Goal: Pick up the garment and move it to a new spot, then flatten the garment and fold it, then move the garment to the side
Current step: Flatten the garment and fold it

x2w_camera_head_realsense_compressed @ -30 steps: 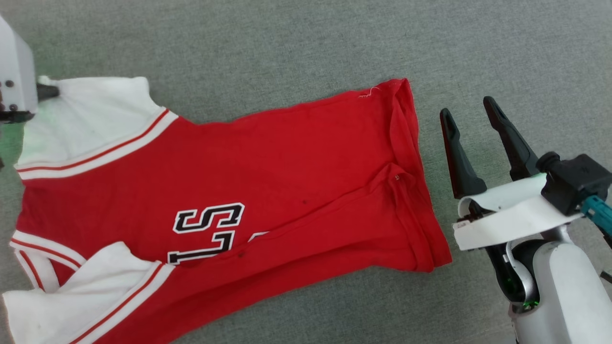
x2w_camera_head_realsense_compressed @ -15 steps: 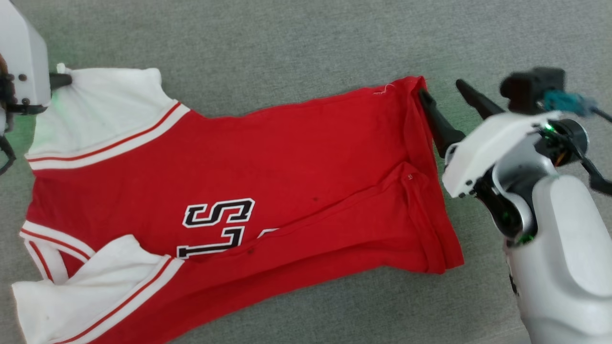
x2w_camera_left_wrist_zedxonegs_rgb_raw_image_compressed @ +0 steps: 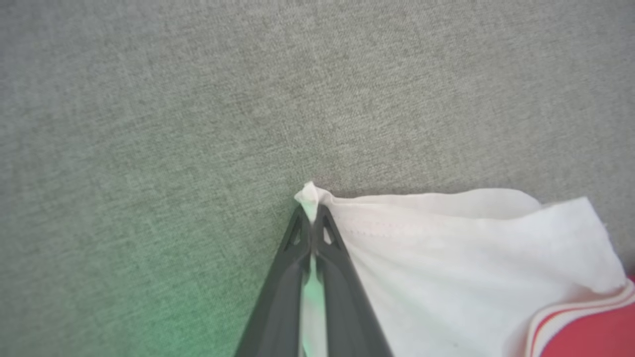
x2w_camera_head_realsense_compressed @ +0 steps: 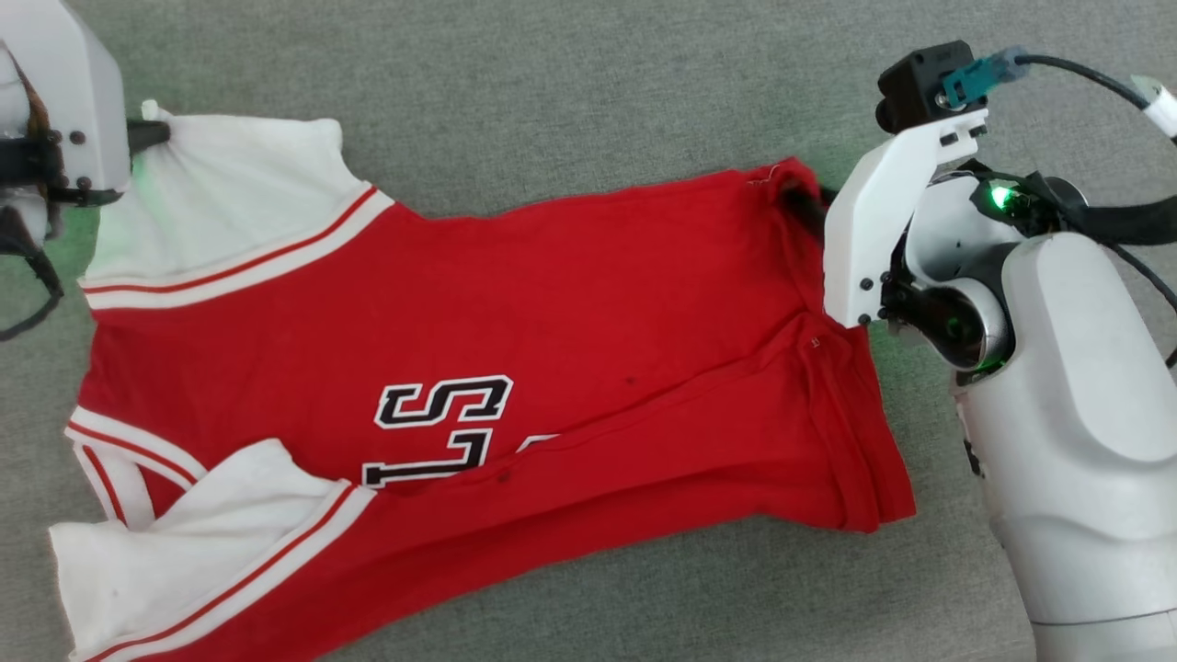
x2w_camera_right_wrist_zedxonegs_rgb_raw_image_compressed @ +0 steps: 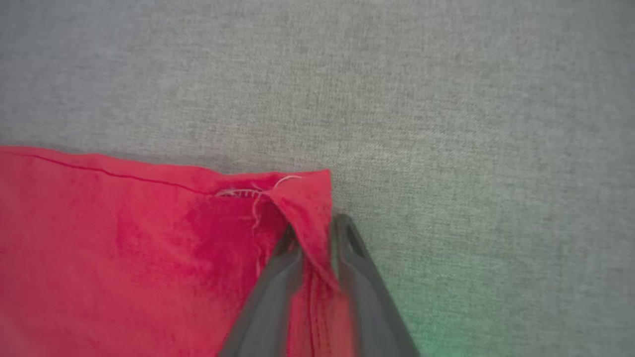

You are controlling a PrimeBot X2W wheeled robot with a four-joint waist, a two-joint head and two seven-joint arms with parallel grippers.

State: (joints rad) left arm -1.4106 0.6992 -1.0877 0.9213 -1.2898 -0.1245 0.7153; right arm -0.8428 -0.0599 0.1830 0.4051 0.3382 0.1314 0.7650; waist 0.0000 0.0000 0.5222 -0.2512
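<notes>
Garment lies spread on grey cloth surface. Near sleeve is flopped over the front, with a long ridge across the body. At the far edge, left gripper is pressed together on the far sleeve tip. Right gripper straddles the hem corner, cloth between the jaws; I can't tell if it's clamped. My worry: both bites are thin, so one slips on the lift and the shirt swings and bunches.

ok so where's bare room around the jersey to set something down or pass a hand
Widest: the grey surface beyond the garment, along its far edge, between the two arms. Also a strip along its near edge, left of the right arm. Crowded: the sleeve corner pinched by the left gripper and the hem corner the right gripper straddles.
</notes>
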